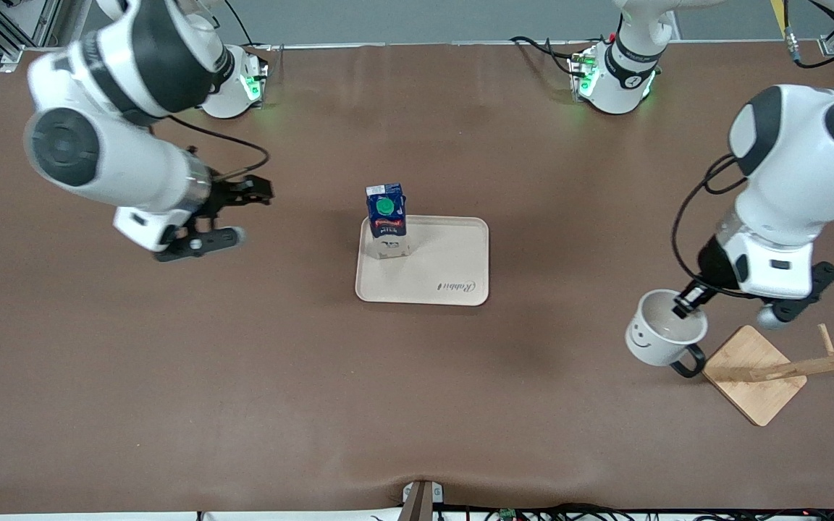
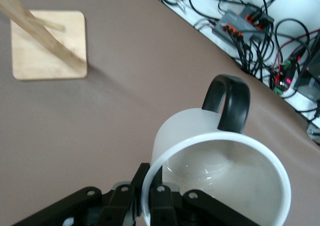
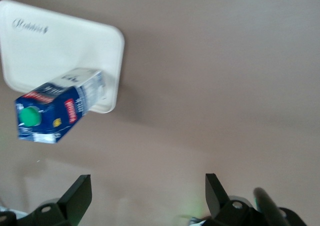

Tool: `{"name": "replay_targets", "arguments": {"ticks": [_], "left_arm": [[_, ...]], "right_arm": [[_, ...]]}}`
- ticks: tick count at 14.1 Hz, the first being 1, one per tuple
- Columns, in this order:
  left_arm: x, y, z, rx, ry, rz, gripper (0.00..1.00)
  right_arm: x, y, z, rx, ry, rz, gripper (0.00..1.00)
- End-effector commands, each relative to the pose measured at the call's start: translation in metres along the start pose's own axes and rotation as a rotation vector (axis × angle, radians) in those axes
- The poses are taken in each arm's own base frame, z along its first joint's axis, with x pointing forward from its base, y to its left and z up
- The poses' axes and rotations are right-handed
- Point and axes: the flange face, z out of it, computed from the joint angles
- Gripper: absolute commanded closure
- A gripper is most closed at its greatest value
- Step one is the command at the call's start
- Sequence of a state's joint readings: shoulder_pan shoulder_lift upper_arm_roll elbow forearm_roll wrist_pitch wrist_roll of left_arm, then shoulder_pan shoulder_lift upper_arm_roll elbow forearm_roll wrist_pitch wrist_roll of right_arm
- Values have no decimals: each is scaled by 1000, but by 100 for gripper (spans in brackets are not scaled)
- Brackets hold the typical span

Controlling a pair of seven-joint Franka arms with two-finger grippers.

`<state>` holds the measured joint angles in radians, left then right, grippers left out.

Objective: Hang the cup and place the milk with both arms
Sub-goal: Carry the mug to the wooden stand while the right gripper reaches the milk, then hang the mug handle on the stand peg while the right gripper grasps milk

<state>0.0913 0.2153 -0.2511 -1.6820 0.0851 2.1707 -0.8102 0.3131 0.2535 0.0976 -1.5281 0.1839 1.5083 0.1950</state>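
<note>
The cup, white with a smiley face and black handle, hangs from my left gripper, which is shut on its rim; it is held just beside the wooden rack's base. In the left wrist view the fingers pinch the cup's wall, one inside and one outside. The milk stands upright on the cream tray, at the corner toward the right arm's end. My right gripper is open and empty over bare table, apart from the tray. The right wrist view shows the milk on the tray.
The wooden rack has a square base and a slanted pole with pegs at the left arm's end of the table; it also shows in the left wrist view. Cables and electronics lie past the table's edge.
</note>
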Motion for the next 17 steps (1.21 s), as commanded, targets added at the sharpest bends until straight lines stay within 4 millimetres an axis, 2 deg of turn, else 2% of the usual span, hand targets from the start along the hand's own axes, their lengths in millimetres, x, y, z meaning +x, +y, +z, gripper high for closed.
{"name": "replay_targets", "arguments": {"ticks": [1, 2, 4, 7, 8, 10, 11, 13, 15, 17], "left_arm": [[39, -30, -7, 12, 17, 15, 100], [54, -47, -8, 15, 22, 2, 100], [70, -62, -3, 17, 23, -27, 100], [94, -84, 1, 20, 34, -49, 100], [98, -84, 5, 18, 33, -48, 100], [106, -91, 11, 21, 31, -39, 100], [111, -93, 9, 14, 42, -21, 100], [119, -96, 9, 3, 58, 27, 100], [129, -112, 12, 11, 57, 54, 100], [131, -114, 11, 4, 72, 60, 100]], "right_arm": [[9, -54, 30, 16, -24, 89, 0], [11, -78, 52, 8, -23, 77, 0], [23, -113, 91, 17, 24, 46, 0], [28, -126, 109, 39, 29, 39, 0], [27, -134, 117, 66, 9, 40, 0], [29, -138, 125, 93, -12, 49, 0], [29, -143, 129, 108, -19, 53, 0], [31, -157, 149, 105, -15, 64, 0], [26, -171, 166, 98, 6, 50, 0], [24, -173, 168, 75, 5, 36, 0]]}}
